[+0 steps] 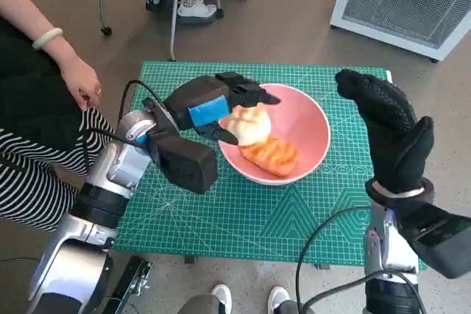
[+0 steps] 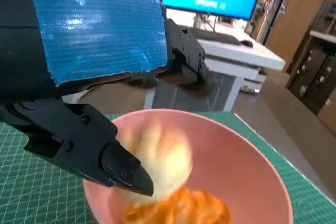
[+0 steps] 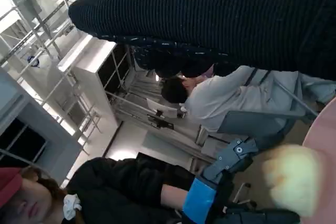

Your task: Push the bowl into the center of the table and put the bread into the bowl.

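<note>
A pink bowl (image 1: 313,126) stands on the green mat, a little right of its middle. Inside lies an orange grilled bread (image 1: 271,154), and a pale round bun (image 1: 249,124) is dropping in from my left hand. My left hand (image 1: 221,104) reaches over the bowl's left rim with its fingers spread. Its thumb (image 2: 123,174) is beside the blurred bun (image 2: 160,156), and its upper fingers (image 2: 184,51) stand well clear of the bun. My right hand (image 1: 386,126) is raised beside the bowl's right rim, fingers up, holding nothing. The right wrist view shows the bun (image 3: 291,179) and the blue-taped left hand (image 3: 199,200).
The green cutting mat (image 1: 243,218) covers the small table. A person in striped clothes sits close at the left, with a hand (image 1: 82,82) near the mat's corner. A white appliance (image 1: 412,5) stands on the floor at the back right, and a chair and feet (image 1: 193,6) behind.
</note>
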